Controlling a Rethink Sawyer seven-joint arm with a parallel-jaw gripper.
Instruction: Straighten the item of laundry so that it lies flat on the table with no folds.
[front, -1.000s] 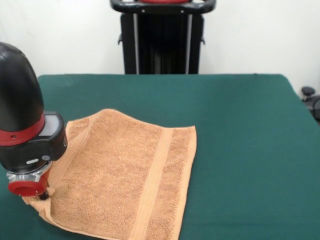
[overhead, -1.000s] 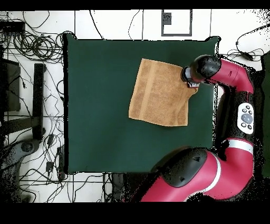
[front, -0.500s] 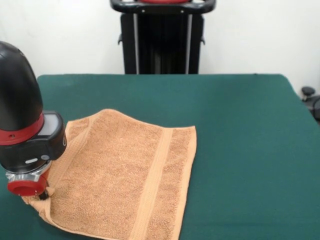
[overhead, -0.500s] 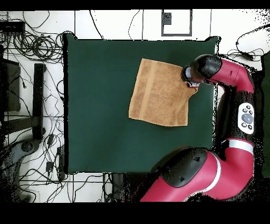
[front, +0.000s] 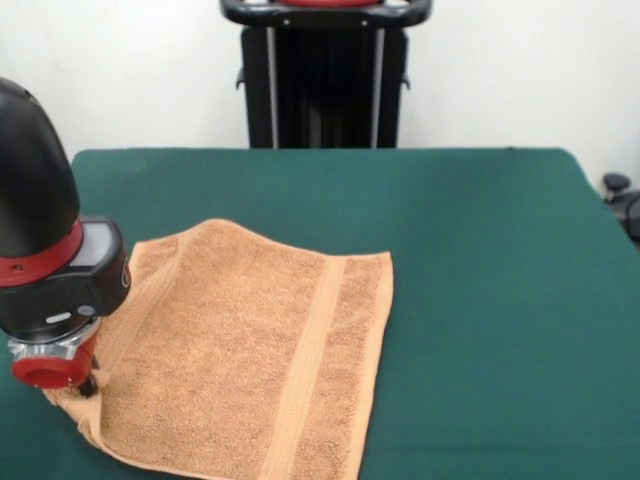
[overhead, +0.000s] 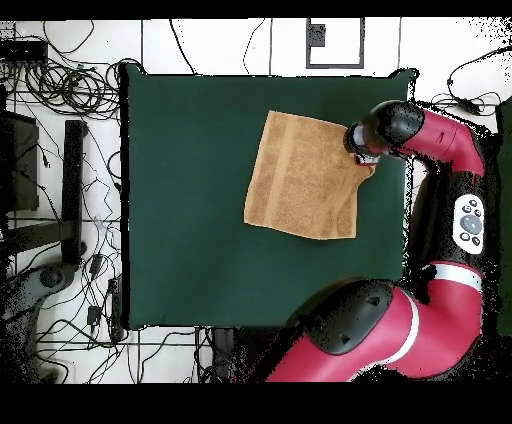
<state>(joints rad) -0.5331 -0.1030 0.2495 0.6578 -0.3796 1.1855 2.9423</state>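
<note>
Orange-tan terry-cloth towel (front: 250, 360) lies spread on the dark green felt-topped bench (front: 480, 250), nearer the front view's left edge and close to its near edge, a woven band running along its right side. The red and black arm's gripper (front: 85, 385) presses down at the towel's bunched left corner; whether its fingers are wide or narrow cannot be told.

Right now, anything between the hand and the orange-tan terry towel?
Nothing visible. The hand is already down at the orange-tan terry towel, at its near-left corner in the front view. The dark green felt table around it holds nothing else.
</note>
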